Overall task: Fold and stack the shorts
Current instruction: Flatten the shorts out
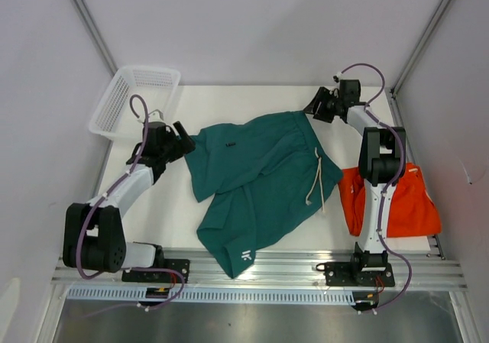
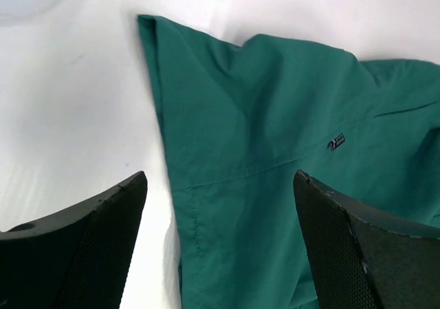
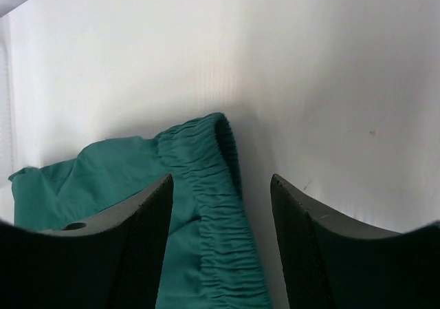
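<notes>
Left gripper (image 2: 220, 175) - fingers wide above teal shorts (image 1: 260, 175), left edge; right gripper (image 3: 221, 178), upper right, spread astride waistband (image 3: 223, 212), gripping nothing.

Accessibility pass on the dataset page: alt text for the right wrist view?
The right gripper, jaws open, points at the gathered elastic waistband of the teal shorts, which lie on a white table. The waistband's corner shows in the gap between the two black fingers.
</notes>
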Available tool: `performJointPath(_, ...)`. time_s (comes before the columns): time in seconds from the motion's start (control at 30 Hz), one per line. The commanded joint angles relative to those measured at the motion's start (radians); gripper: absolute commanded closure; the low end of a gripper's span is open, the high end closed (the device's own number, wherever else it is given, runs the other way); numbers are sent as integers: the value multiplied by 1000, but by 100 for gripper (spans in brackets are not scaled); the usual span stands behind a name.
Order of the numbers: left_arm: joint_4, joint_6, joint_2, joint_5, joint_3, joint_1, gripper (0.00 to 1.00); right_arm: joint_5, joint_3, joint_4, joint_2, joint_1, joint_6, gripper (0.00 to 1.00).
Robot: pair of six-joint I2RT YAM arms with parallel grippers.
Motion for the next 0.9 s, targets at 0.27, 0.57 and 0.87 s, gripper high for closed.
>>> performJointPath(0.27, 254, -2, 96, 125, -41, 33, 18, -233, 32, 167, 80, -27, 7, 50)
performJointPath(0.57, 290, 3, 130, 174, -53, 96, 20, -271, 58, 152, 109, -15, -10, 58)
performJointPath(0.87, 292, 7, 227, 244, -27, 155, 23, -290, 56, 109, 129, -12, -21, 63)
